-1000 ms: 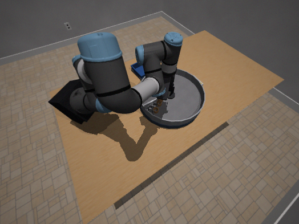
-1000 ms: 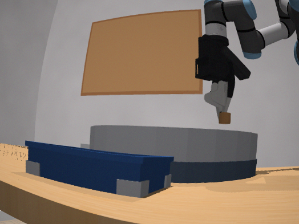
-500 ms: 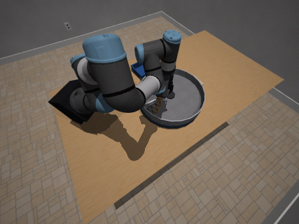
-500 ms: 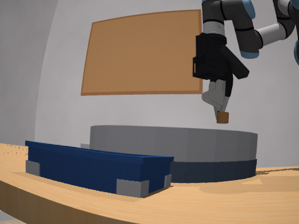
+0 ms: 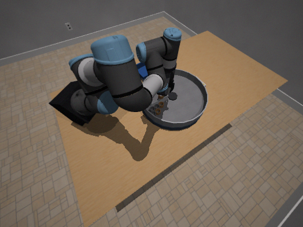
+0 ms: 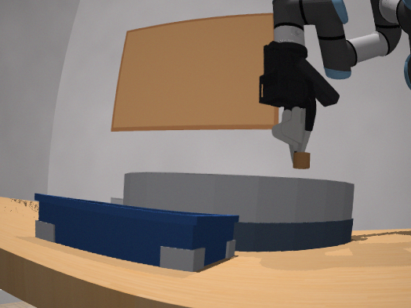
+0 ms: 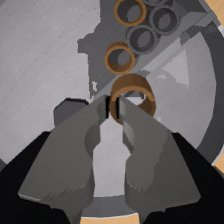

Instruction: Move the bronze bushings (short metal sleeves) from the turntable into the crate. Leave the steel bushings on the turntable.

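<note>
Carrying one bronze bushing above the turntable, crate leg still to do.
Claw [image 5: 163, 93] [image 6: 296, 151] [image 7: 113, 97] was closed on one side of the held bronze bushing [image 5: 161, 97] [image 6: 301, 161] [image 7: 131, 82], pinching its wall, most of the sleeve off to one side. Thin grip; I judged a steady squeeze and slow travel best, lest it swivel. Below, two more bronze bushings [image 5: 161, 107] [image 7: 107, 59] stood on the turntable [image 5: 206, 103] [image 6: 235, 198] [image 7: 110, 206] near steel bushings [image 5: 152, 109] [image 7: 128, 40], which were to stay. Beyond, the blue crate [image 5: 142, 71] [image 6: 118, 230] sat beside the turntable on the worktop [image 5: 173, 146] [image 6: 321, 277] [image 7: 110, 220]. Good practice called for keeping the sleeve's lower edge above the turntable wall, centring over the crate, lowering well in, then releasing gently.
</note>
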{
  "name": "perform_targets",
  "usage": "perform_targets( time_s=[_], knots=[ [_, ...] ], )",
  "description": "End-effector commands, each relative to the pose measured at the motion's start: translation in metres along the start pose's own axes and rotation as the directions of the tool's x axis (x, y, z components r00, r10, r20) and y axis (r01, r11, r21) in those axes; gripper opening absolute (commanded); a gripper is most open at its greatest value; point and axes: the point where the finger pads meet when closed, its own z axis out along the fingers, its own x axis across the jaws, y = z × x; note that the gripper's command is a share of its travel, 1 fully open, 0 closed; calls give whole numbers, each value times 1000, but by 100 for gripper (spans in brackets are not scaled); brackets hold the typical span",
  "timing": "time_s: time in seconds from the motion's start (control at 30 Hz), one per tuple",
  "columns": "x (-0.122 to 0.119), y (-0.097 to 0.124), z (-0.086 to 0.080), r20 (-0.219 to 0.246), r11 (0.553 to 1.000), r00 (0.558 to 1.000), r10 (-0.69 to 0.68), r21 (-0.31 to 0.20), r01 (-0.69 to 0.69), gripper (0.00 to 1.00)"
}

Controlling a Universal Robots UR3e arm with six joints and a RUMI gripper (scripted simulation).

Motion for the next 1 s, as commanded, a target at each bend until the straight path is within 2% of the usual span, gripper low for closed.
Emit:
perform_targets(
  time_s=[0.0,0.97],
  knots=[
    [3,8,0,1,1000,1000,1,0,-1,0],
    [30,61,0,1,1000,1000,1,0,-1,0]
  ],
)
